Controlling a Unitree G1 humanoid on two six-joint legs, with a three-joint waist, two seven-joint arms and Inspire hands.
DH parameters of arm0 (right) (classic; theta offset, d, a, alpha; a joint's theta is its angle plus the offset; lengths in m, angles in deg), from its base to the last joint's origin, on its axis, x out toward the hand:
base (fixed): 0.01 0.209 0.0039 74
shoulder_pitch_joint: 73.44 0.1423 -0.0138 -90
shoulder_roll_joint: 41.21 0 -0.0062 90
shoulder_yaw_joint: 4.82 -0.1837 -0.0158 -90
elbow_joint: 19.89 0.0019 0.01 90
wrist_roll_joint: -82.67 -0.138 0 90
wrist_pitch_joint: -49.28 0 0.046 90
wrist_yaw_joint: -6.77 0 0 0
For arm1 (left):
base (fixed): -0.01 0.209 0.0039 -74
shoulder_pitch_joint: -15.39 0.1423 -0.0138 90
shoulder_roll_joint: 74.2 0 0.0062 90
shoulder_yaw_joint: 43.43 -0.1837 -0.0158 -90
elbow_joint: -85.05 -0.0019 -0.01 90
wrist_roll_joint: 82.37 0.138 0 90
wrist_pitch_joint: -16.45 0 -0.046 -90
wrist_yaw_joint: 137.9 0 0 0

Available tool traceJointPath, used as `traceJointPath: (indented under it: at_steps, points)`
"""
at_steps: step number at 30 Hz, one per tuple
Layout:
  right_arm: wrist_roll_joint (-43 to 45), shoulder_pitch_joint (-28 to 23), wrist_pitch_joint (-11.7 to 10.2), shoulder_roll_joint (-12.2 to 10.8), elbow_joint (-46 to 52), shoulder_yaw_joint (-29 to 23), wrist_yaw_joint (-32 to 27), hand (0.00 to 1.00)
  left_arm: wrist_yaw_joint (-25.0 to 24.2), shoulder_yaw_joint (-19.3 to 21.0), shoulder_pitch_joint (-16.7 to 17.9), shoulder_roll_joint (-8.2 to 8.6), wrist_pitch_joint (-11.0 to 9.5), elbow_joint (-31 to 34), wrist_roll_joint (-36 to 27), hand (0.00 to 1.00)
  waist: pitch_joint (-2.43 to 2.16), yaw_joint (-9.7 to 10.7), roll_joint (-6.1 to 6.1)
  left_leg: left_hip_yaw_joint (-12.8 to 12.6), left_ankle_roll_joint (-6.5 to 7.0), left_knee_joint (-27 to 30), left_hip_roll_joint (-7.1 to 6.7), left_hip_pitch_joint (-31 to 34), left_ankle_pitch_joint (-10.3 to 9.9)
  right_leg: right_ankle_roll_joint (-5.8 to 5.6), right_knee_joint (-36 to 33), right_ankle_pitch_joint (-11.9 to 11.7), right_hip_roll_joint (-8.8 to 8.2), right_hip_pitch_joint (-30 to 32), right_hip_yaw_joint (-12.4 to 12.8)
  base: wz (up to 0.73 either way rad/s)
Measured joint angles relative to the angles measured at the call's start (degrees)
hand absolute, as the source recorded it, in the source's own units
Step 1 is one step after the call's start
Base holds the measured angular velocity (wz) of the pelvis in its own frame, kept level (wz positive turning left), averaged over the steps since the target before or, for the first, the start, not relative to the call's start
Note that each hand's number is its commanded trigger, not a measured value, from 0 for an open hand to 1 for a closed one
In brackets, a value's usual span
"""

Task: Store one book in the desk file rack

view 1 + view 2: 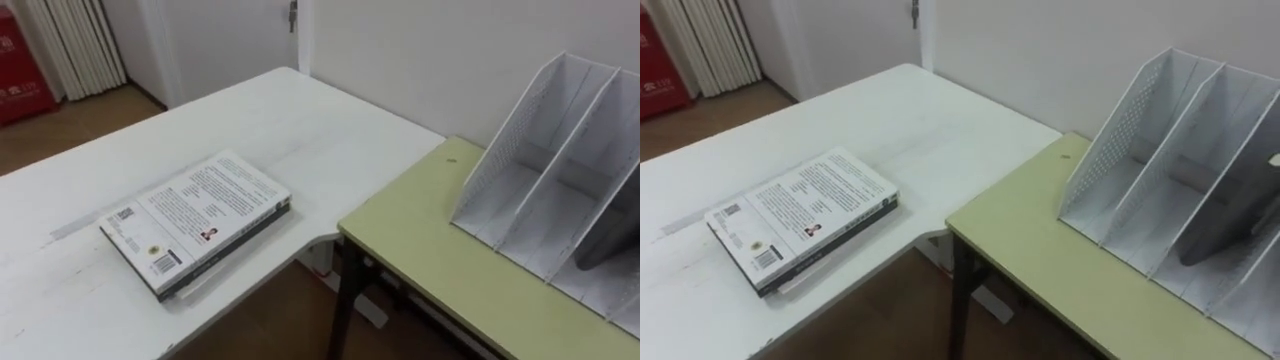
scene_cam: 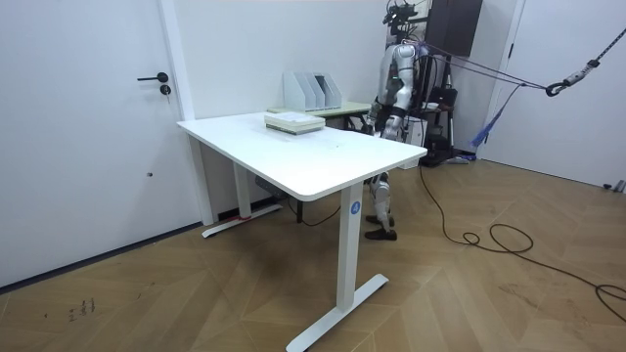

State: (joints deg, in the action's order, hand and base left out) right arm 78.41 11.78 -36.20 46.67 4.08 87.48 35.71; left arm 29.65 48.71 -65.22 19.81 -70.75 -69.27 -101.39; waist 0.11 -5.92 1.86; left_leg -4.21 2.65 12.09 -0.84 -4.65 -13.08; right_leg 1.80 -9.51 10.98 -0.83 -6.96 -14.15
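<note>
A book lies flat on the white table, close to its near edge. To the right and further back, a green desk stands just beside the table and carries the white file rack, upright and well apart from the book. In the room view the robot stands by both tables with its left hand low, but I cannot tell its grip.

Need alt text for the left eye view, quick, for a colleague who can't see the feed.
A book lies flat, back cover up, near the front edge of a white table, at lower left. Beside the table on the right, a green desk carries a white file rack, its two left slots empty.
</note>
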Motion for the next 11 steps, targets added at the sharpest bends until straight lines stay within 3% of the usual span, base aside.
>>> traceJointPath:
  at_steps: [6, 11]
  points:
    - [0.3, -1.2, -2.5, -2.9, -1.7, -4.1, -14.1, 0.0, 2.4, 1.8, 1.6, 1.41, -0.9, -0.2, 1.2, 0.0, -0.15, 2.5, -0.92, -0.2, 0.06, -0.6, -0.07, 0.0, 0.0, -0.1, 0.5, 0.0, 0.06, -0.2, 0.3, 0.0]
    - [0.3, -1.5, -4.9, -3.8, -3.0, -5.4, -20.4, 0.0, 3.3, 2.7, 2.3, 2.38, -2.0, -0.3, 3.1, 0.0, -0.24, 3.9, -1.84, -0.4, 0.04, -0.7, -0.07, -0.2, 0.0, -0.12, 0.8, 0.0, 0.14, -0.3, 0.3, 0.0]
